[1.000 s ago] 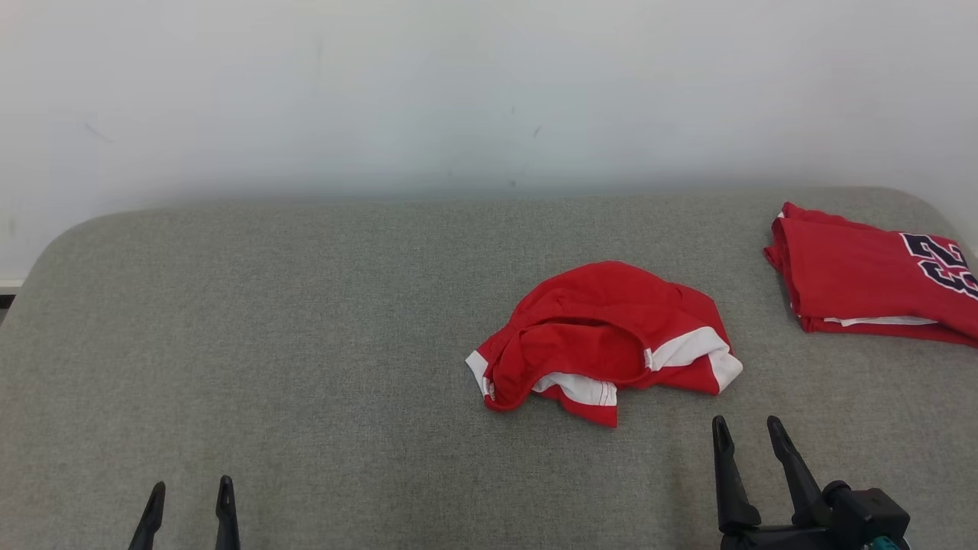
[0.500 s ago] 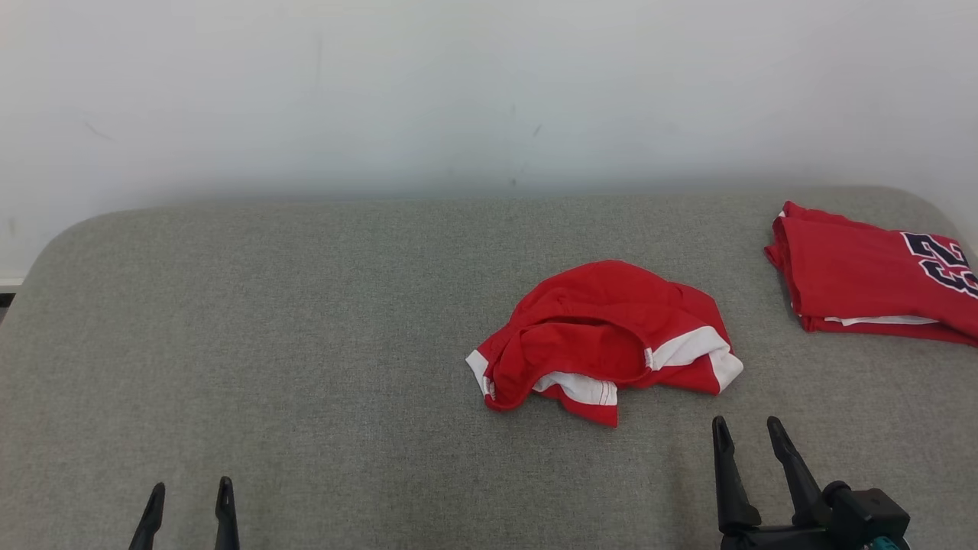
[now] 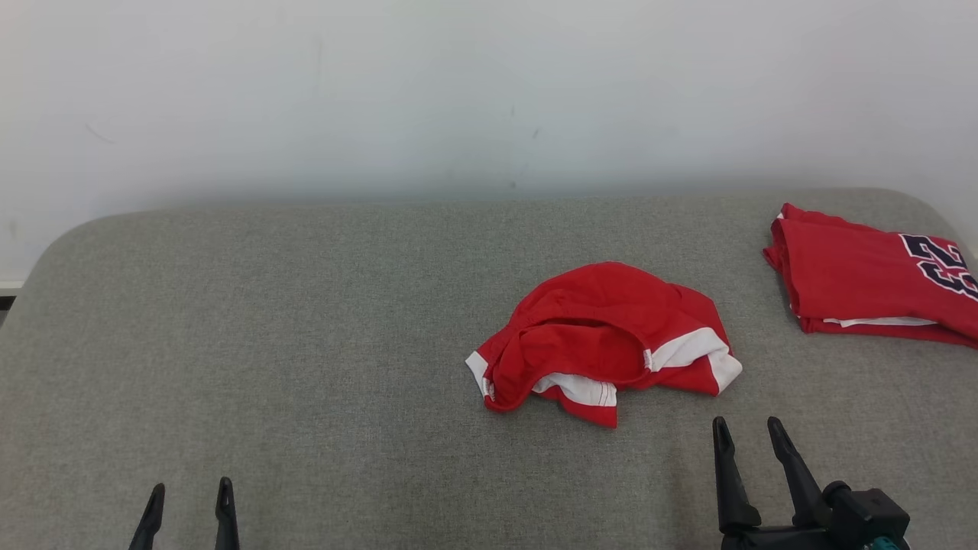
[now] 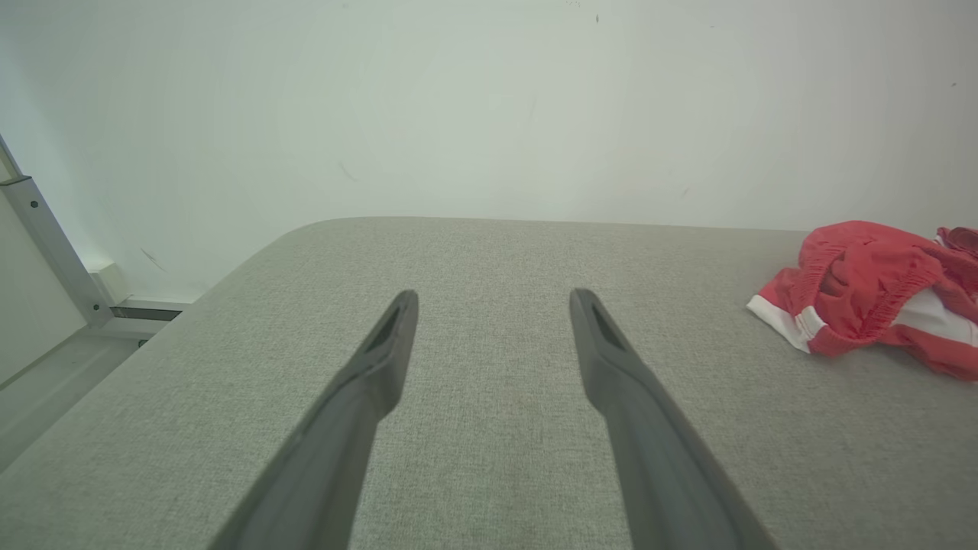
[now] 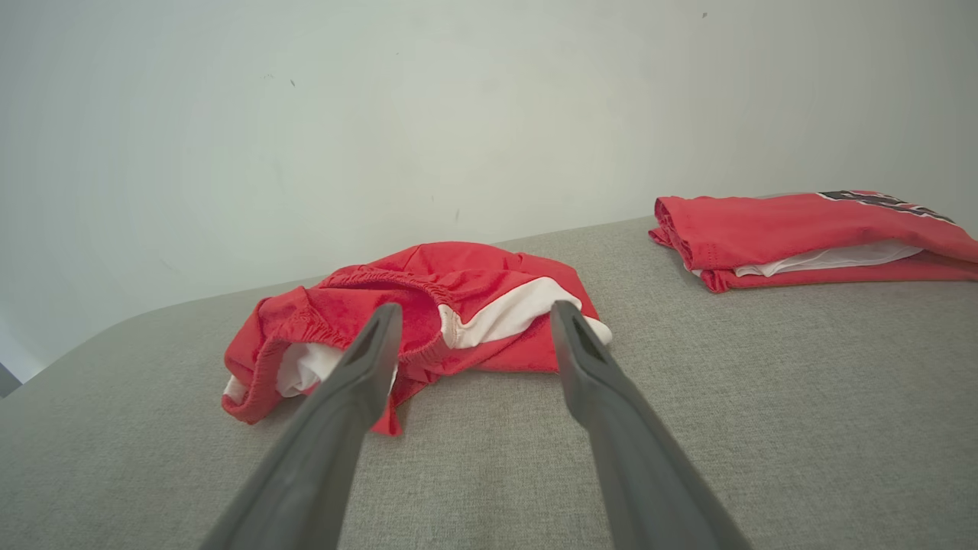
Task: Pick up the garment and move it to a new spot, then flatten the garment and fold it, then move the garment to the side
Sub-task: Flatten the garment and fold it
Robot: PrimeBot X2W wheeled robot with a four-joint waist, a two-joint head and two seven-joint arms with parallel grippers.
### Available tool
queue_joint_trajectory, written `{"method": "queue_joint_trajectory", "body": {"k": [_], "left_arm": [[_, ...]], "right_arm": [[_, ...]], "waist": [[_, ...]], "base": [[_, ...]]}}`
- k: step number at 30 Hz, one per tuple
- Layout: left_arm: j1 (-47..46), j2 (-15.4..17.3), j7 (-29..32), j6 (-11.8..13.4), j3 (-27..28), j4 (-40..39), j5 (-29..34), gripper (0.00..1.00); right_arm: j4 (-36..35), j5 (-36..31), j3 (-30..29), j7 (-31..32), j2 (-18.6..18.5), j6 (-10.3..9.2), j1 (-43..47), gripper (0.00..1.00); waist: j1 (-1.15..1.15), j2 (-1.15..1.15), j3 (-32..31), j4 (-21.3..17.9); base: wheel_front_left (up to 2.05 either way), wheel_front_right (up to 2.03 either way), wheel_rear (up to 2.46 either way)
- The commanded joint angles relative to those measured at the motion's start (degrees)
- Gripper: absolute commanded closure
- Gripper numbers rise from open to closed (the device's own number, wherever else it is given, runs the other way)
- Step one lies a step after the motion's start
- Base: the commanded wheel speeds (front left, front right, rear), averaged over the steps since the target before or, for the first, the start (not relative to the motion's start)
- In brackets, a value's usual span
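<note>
Right claw [image 3: 746,420]: spread wide, nothing between its two dark fingers, poised over bare grey worktop [image 3: 306,344] and touching no cloth.
Left claw [image 3: 191,484]: also spread wide and empty, at the near edge of the worktop.
Writing: no lettering can be read on the garment [image 3: 603,336]. The folded red shirt [image 3: 856,283] at the worktop's 2 o'clock corner bears dark block numerals outlined in white, which the picture's edge cuts off.
Garment, place: right of the worktop's middle, near the right claw at its 11 o'clock, and well apart from the left claw at its 2 o'clock.
Garment, lie: a crumpled heap, its long axis from 9 to 3 o'clock. The gathered opening faces 7 o'clock. White bands show at 4 and 6 o'clock.
</note>
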Motion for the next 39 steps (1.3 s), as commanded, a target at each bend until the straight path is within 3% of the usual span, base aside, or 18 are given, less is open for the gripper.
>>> {"method": "queue_joint_trajectory", "body": {"k": [1,8,17,24,39], "left_arm": [[-0.51,-0.18,-0.17,0.12,0.13,0.10,0.59,0.00],[-2.14,0.08,-0.17,0.11,-0.73,-0.32,0.77,0.00],[-10.74,1.33,-0.17,0.11,-7.76,0.70,-0.16,0.00],[-20.96,4.02,-0.17,0.12,-17.23,4.83,-2.22,0.00],[-36.56,5.76,-0.17,0.12,-38.28,17.54,-7.14,0.00]], "right_arm": [[0.09,-0.18,0.04,-0.23,-0.06,-0.15,-0.01,0.00],[0.13,0.03,0.28,-0.23,-0.09,-0.15,-0.32,0.00],[0.05,0.19,1.33,-0.23,-0.08,-0.15,-1.26,0.00],[-0.51,0.57,1.84,-0.23,0.32,-0.15,-3.34,0.00],[-1.06,2.17,2.22,-0.16,0.92,-0.15,-5.69,0.00]], "waist": [[-0.01,0.00,-0.06,0.02],[-0.01,0.00,0.01,-0.25],[-0.01,0.00,1.61,-3.48],[-0.01,0.00,6.04,-8.63],[-0.01,0.00,12.14,-18.98]], "base": [[0.00,0.00,0.00],[0.00,0.00,0.00],[0.00,0.00,0.00],[0.00,0.00,0.00],[0.00,0.00,0.00]]}}
